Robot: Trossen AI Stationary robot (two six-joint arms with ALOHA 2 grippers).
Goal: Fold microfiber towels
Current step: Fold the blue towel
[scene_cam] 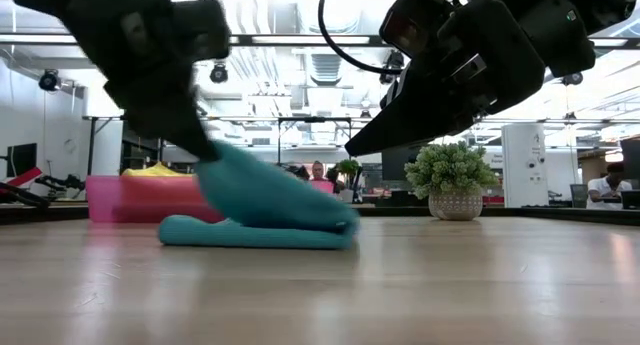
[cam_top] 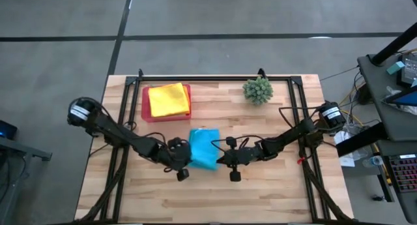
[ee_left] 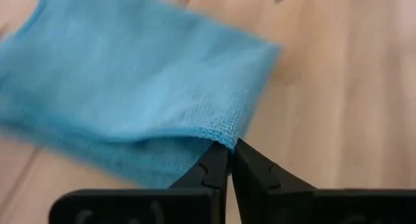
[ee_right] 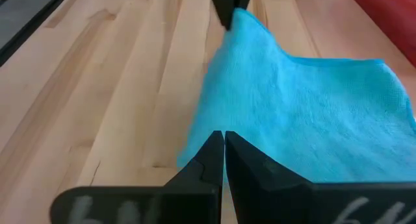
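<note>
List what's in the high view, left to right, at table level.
Pink tray holding a yellow towel → left claw, shut on the turquoise towel → right claw, shut on nothing → plant ball.

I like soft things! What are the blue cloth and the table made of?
The turquoise towel looks like soft microfiber cloth: it is fuzzy, matte and has a stitched, looped edge, and it droops where the left gripper pinches it. The table looks like pale wood, joined in strips with visible grain and a smooth, slightly shiny finish.
</note>
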